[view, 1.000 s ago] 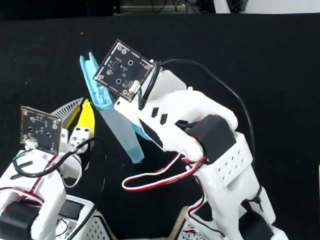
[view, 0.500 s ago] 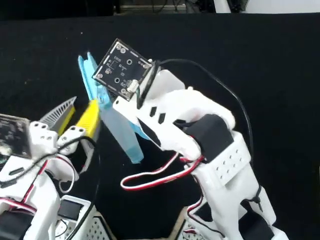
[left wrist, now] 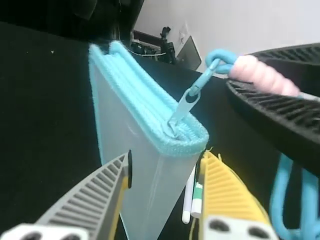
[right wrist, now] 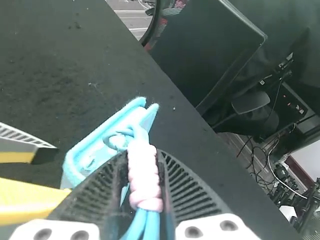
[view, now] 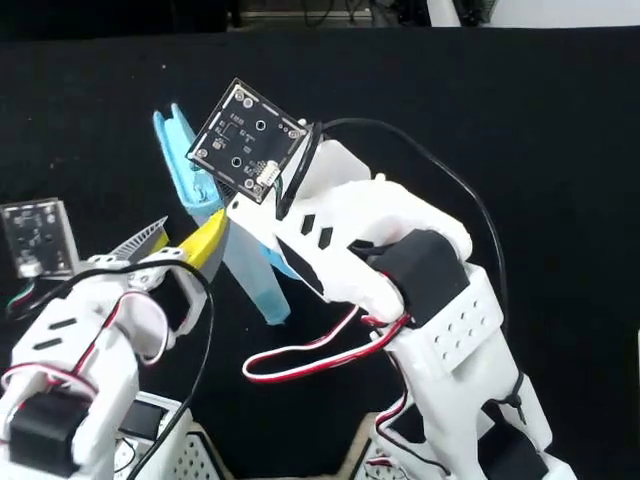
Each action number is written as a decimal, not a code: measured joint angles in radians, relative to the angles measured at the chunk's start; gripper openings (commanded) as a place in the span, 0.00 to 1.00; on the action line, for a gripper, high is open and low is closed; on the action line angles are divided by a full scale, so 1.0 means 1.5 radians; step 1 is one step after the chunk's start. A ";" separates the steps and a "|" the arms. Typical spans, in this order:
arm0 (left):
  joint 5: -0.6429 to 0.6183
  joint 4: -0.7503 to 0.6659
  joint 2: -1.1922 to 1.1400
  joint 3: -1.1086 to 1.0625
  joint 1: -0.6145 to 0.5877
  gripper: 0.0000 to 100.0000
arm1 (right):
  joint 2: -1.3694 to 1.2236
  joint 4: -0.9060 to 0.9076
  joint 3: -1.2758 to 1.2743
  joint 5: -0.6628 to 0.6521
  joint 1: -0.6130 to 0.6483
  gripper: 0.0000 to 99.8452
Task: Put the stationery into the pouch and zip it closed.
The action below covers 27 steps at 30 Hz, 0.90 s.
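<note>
The translucent pouch with a light-blue zip edge hangs tilted above the black table. In the left wrist view the pouch sits between the grey and yellow fingers of my open left gripper. Its zip pull points up on a blue loop with a pink charm. My right gripper is shut on that pink charm, just above the pouch's end. A white pen shows by the pouch's lower side; I cannot tell whether it is inside.
The right arm reaches across the middle of the black table, its camera board over the pouch. The left arm stands at the near left edge. The table's far and right parts are bare cloth.
The left arm has swung right toward the pouch, bringing its yellow and grey fingers to either side of it. The right arm holds still; the pouch has tilted slightly left.
</note>
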State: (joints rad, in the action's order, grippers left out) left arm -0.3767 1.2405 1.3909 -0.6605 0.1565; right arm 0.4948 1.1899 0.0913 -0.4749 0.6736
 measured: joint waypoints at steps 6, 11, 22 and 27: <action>0.040 -0.045 -0.001 -0.053 -0.001 0.23 | 0.000 0.000 -0.003 0.000 0.000 0.01; 0.138 -0.045 -0.001 -0.064 -0.035 0.23 | 0.000 0.000 -0.003 0.000 0.000 0.01; 0.226 -0.045 -0.001 -0.064 -0.152 0.23 | 0.000 0.000 -0.003 0.000 0.000 0.01; 0.226 -0.045 -0.001 -0.064 -0.152 0.23 | 0.000 0.000 -0.003 0.000 0.000 0.01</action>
State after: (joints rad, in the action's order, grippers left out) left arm -0.0376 1.1730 1.3894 -0.7572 -0.0721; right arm 0.4948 1.1899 0.0867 -0.4749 0.6736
